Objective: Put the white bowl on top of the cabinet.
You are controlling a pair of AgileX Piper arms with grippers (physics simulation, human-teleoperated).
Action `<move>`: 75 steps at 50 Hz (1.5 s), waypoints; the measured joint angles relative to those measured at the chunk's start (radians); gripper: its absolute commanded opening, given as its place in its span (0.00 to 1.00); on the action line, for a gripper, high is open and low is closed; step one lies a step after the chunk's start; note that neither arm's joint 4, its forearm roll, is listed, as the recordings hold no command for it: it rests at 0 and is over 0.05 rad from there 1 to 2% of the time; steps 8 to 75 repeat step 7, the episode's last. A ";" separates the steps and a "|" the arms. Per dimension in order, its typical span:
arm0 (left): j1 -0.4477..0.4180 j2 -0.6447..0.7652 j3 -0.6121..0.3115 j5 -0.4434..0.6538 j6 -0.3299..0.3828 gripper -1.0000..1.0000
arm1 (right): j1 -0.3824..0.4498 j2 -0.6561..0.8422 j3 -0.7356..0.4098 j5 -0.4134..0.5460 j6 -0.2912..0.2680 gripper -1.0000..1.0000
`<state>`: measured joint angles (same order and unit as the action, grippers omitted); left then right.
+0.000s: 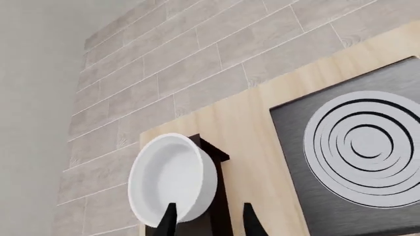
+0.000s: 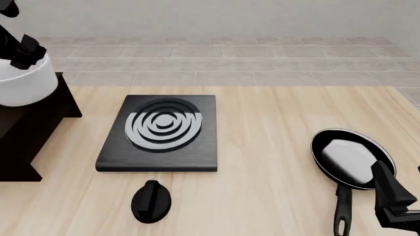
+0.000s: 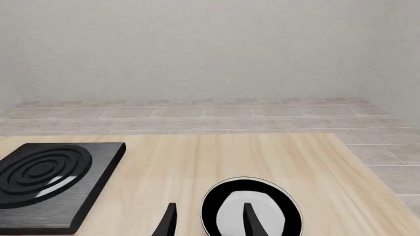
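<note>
The white bowl (image 2: 23, 83) stands upright on the flat top of the dark brown cabinet (image 2: 29, 130) at the table's far left. My left gripper (image 2: 26, 50) is just above the bowl's rim. In the left wrist view the bowl (image 1: 172, 177) sits on the cabinet (image 1: 220, 201), and the left gripper (image 1: 210, 206) is open, its fingers either side of the bowl's near wall. My right gripper (image 2: 397, 179) is open and empty at the front right, beside the frying pan.
A black stove plate (image 2: 161, 130) with concentric rings lies left of centre, a black knob (image 2: 151, 200) in front of it. A black frying pan (image 2: 351, 157) with a white patch lies at the right, also in the right wrist view (image 3: 253, 209).
</note>
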<state>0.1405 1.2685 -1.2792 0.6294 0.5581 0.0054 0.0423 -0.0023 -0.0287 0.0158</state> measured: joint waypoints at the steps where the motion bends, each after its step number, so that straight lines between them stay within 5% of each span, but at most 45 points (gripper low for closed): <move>1: -0.002 -0.012 0.011 -0.007 -0.002 1.00 | 0.000 0.000 0.000 0.000 0.000 1.00; 7: -0.020 -0.079 0.072 -0.040 -0.021 1.00 | 0.000 0.000 0.000 0.000 0.000 1.00; 75: -0.020 -0.079 0.072 -0.040 -0.021 1.00 | 0.000 0.000 0.000 0.000 0.000 1.00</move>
